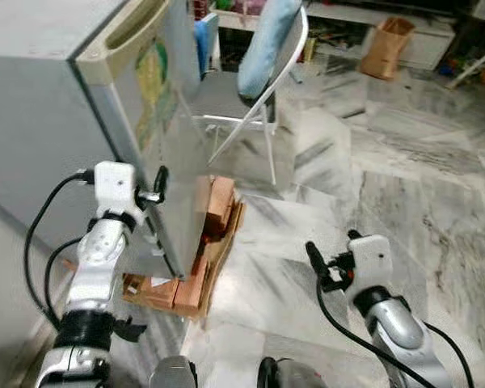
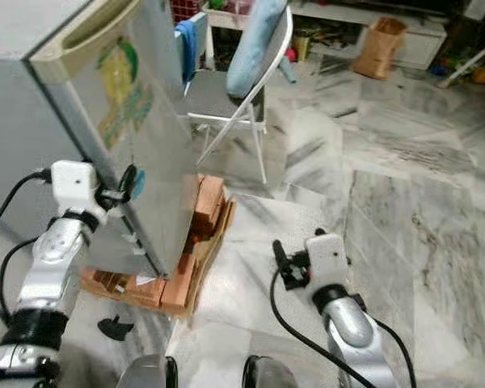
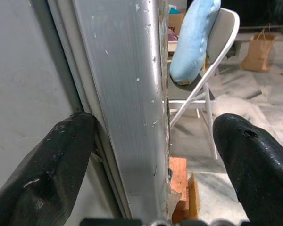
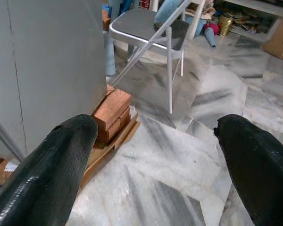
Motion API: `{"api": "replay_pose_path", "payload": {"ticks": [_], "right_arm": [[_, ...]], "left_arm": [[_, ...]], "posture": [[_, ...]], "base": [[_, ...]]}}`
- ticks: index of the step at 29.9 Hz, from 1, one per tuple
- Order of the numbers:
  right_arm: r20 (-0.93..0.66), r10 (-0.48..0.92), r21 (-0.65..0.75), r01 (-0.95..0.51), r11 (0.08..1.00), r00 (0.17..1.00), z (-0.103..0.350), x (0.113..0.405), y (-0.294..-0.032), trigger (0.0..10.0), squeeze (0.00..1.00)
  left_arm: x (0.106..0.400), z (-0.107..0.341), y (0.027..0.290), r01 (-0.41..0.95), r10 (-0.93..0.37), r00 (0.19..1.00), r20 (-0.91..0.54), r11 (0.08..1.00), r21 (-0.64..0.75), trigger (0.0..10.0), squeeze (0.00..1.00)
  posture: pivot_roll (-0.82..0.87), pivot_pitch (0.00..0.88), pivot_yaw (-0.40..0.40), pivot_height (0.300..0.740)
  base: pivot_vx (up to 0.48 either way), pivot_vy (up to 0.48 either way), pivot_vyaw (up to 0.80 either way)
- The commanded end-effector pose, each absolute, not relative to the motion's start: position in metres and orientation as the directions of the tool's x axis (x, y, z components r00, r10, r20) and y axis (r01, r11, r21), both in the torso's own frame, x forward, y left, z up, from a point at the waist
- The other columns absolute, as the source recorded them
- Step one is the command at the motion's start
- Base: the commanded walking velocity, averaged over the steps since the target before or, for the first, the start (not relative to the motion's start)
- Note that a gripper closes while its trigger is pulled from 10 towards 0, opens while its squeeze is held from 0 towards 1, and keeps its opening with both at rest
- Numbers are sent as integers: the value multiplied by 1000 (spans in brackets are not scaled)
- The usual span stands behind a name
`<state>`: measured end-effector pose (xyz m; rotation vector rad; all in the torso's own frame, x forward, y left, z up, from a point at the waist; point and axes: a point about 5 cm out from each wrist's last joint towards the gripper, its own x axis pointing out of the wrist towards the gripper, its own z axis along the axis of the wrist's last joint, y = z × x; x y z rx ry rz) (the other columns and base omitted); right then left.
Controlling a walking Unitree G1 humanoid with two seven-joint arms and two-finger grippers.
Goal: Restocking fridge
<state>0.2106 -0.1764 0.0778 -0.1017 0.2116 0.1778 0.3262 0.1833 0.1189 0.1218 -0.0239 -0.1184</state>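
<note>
Left eye view. Fridge: grey, door shut or nearly shut, standing on bricks and cardboard over a marble floor. The door's free edge runs upright and faces the robot. Left hand: raised to that edge, close against it at mid-height. Right hand: low over the floor, well apart from the fridge. Folding chair with a blue cushion stands just behind the fridge.

Right eye view. Same layout. Left hand sits at the door edge; right hand hangs away to the right, holding nothing. Brown paper bag by the far shelf.

Left wrist view. Door edge: a tall silver strip, long axis upright, running between the two fingers. One finger lies at the seam on the fridge-body side, the other stands off on the outer side. Fingers spread wide, nothing clamped.

Right wrist view. Fingers wide apart, empty, pointing toward the bricks and chair.

Judgement. The left hand is the nearer by far; the door edge lies straight ahead of it, so opening likely turns on closing across that upright strip and pulling outward.
</note>
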Motion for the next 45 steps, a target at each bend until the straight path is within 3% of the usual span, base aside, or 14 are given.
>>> {"api": "replay_pose_path", "payload": {"ticks": [1, 4, 5, 7, 12, 17, 18, 21, 28, 31, 42, 45], "right_arm": [[-208, 152, -66, -169, 983, 966, 82, 209, -180, 10000, 0], [-204, 161, -62, -177, 982, 966, 83, 207, -180, 10000, 0], [-199, 165, -53, -179, 982, 966, 84, 206, -180, 10000, 0], [-199, 165, -46, -177, 983, 966, 84, 205, -180, 10000, 0], [-198, 173, -41, -184, 982, 965, 84, 203, -177, 10000, 0], [-194, 168, -43, -179, 983, 967, 85, 203, -175, 10000, 0], [-195, 170, -38, -180, 983, 966, 84, 203, -175, 10000, 0], [-196, 177, -33, -187, 982, 965, 83, 203, -174, 10000, 0], [-195, 149, -80, -167, 983, 969, 77, 209, -176, 10000, 0], [-174, 126, -80, -142, 987, 977, 78, 216, -177, 10000, 0], [-148, 126, -102, -142, 985, 981, 82, 232, -164, 10000, 0], [-151, 129, -100, -145, 984, 980, 82, 234, -160, 10000, 0]], "left_arm": [[335, 129, 169, 193, -199, 979, 32, 971, 140, 10000, 0], [340, 132, 151, 294, -297, 955, 17, 949, 112, 10000, 0], [342, 135, 126, 404, -407, 913, 12, 909, 97, 10000, 0], [340, 140, 103, 488, -492, 870, 24, 868, 96, 10000, 0], [303, 163, 8, 725, -716, 686, 130, 687, -43, 10000, 0], [307, 149, 22, 665, -658, 746, 102, 743, -78, 10000, 0], [316, 140, 47, 565, -561, 825, 65, 818, -112, 10000, 0], [323, 140, 75, 450, -447, 893, 56, 882, -140, 10000, 0], [317, 134, 100, 411, -409, 912, 42, 908, -82, 10000, 0], [297, 110, 117, 348, -352, 936, -22, 931, -109, 10000, 0], [279, 93, 129, 294, -302, 951, -70, 950, -100, 10000, 0], [281, 93, 135, 262, -263, 963, -50, 965, -27, 10000, 0]], "posture": [[72, 74, -34, 740], [64, 72, -27, 740], [63, 73, -21, 740], [66, 72, -20, 740], [45, 63, -10, 740], [44, 64, -8, 740], [57, 67, -7, 740], [63, 67, -7, 740], [78, 54, -8, 740], [77, 55, -9, 740], [89, 48, -10, 740], [80, 40, 1, 740]], "base": [[0, 0, 0], [0, 0, 0], [0, 0, 0], [0, 0, 0], [0, 0, 0], [0, 0, 0], [0, 0, 0], [0, 0, 0], [0, -131, 0], [0, -453, 0], [0, -466, 0], [96, -424, 0]]}}
